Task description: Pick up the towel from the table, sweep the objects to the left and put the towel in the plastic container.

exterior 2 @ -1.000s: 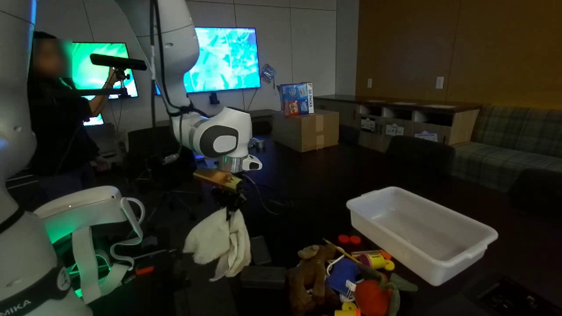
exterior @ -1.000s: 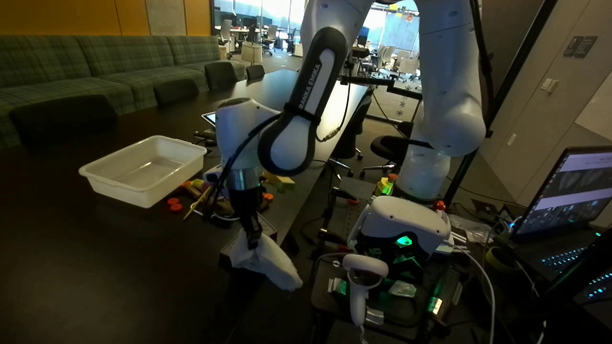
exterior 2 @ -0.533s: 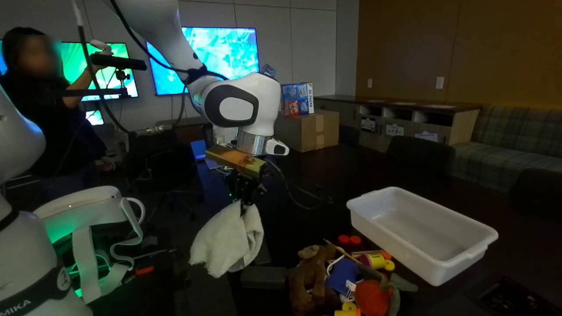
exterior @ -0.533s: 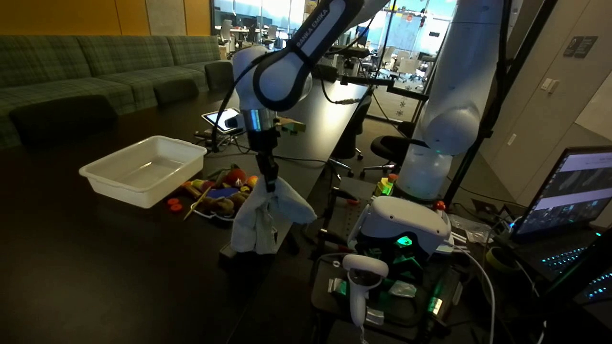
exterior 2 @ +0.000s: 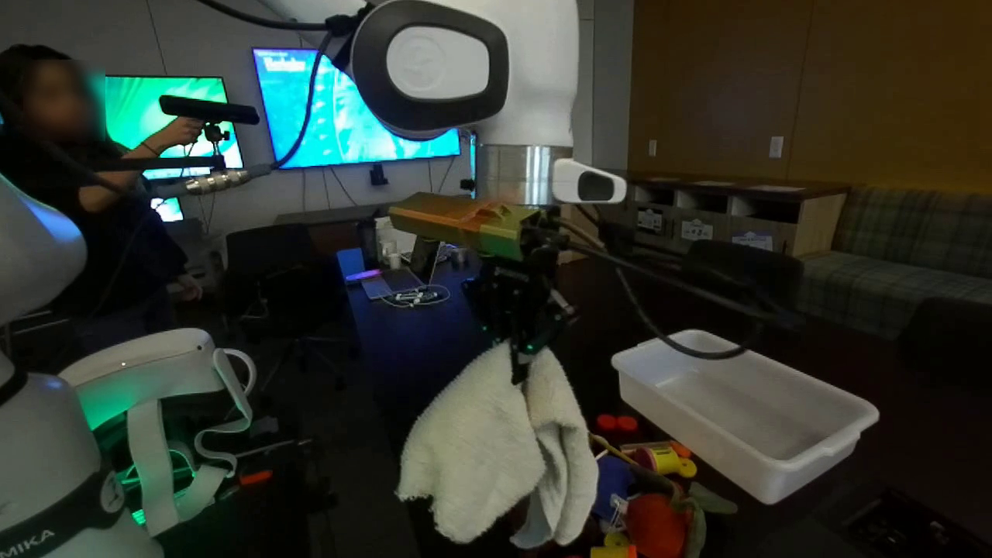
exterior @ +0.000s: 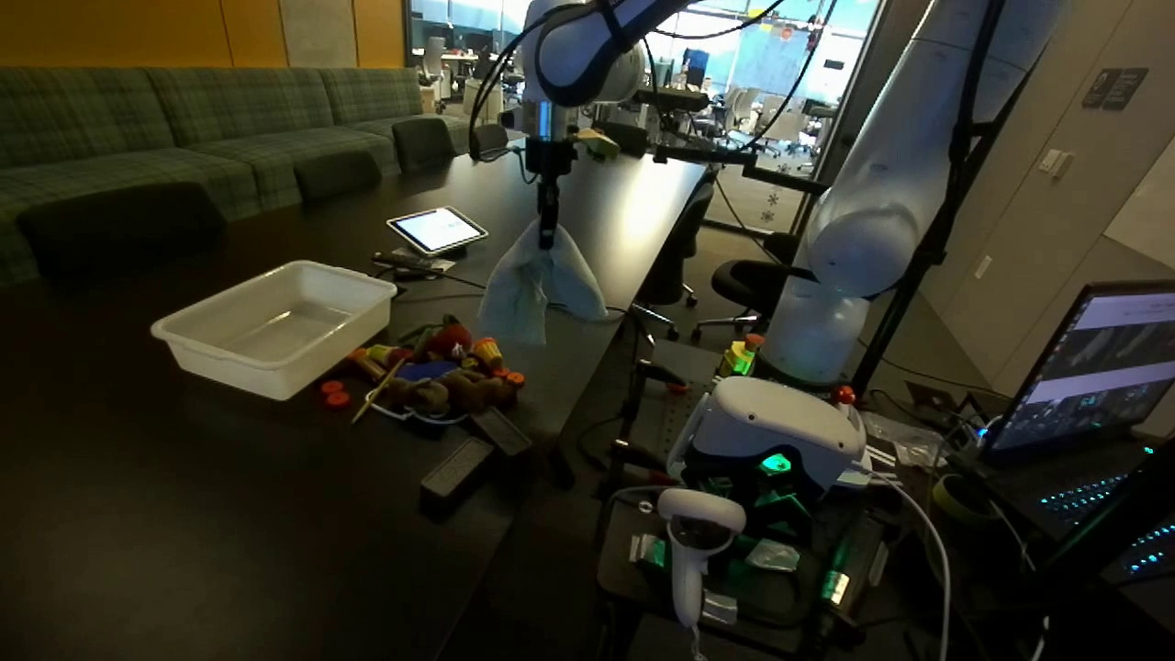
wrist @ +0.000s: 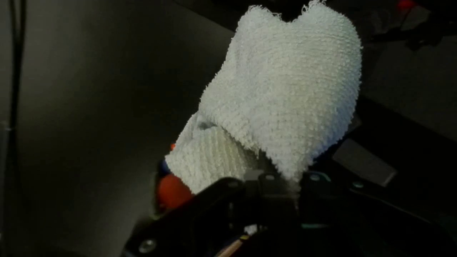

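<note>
Over the table (exterior: 184,514), the gripper (exterior: 548,240) held the white towel (exterior: 514,294) clamped in its jaws. Right of the plastic container (exterior: 338,345), in an exterior view, lay a red toy (exterior: 450,341) and brown plush toy (exterior: 482,393), a tablet (exterior: 436,229) farther, two dark blocks (exterior: 456,466) nearer.

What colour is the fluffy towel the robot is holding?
The towel is white; it shows best in an exterior view, hanging from the gripper.

In an exterior view I am wearing the letters “MIKA” (exterior 2: 29,539) on the curved black band (exterior 2: 75,511) of my white, rounded arm segment (exterior 2: 46,434); beyond that segment, the flat, blue-glowing wall screen (exterior 2: 349,124) is carrying writing (exterior 2: 294,63) too small to read.
</note>
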